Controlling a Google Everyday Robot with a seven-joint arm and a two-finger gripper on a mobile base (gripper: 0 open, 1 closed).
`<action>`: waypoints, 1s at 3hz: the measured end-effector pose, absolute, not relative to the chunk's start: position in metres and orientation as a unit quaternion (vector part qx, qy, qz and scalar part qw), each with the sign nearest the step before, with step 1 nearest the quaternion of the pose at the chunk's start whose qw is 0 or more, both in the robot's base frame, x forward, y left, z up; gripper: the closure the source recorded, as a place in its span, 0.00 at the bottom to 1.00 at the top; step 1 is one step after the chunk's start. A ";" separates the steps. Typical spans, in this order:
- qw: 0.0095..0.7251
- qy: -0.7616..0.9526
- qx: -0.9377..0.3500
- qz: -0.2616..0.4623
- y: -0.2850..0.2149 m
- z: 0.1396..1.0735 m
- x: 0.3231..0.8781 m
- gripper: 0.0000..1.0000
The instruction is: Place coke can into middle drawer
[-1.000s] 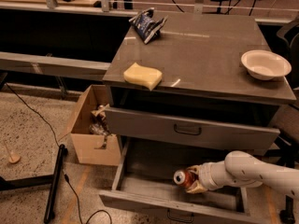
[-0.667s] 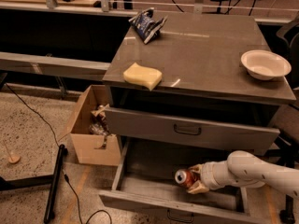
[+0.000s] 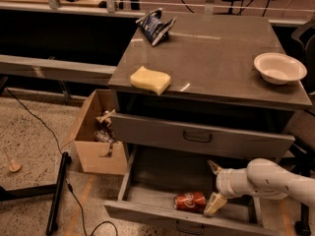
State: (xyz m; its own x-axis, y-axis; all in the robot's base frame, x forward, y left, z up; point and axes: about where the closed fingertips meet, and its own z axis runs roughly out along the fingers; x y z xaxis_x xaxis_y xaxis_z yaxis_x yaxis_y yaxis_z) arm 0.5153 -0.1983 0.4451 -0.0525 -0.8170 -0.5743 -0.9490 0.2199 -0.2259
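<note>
The coke can (image 3: 191, 201) lies on its side on the floor of the open middle drawer (image 3: 147, 214), near the drawer's front. My gripper (image 3: 215, 186) is inside the drawer just right of the can, open, with one finger (image 3: 215, 204) close beside the can's right end and the other higher up. It holds nothing. My white arm (image 3: 268, 180) reaches in from the right.
The top drawer (image 3: 197, 137) stands slightly pulled out above. On the cabinet top are a yellow sponge (image 3: 150, 79), a blue chip bag (image 3: 156, 25) and a white bowl (image 3: 279, 68). A cardboard box (image 3: 96, 132) sits on the floor at the left.
The gripper has opened and let go of the coke can, which now lies in the drawer. The gripper has drawn back a little to the right.
</note>
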 end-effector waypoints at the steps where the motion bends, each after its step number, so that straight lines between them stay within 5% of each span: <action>1: 0.320 0.731 -0.597 0.085 -0.212 0.466 0.519 0.17; 3: 0.306 0.776 -0.549 0.046 -0.288 0.530 0.490 0.65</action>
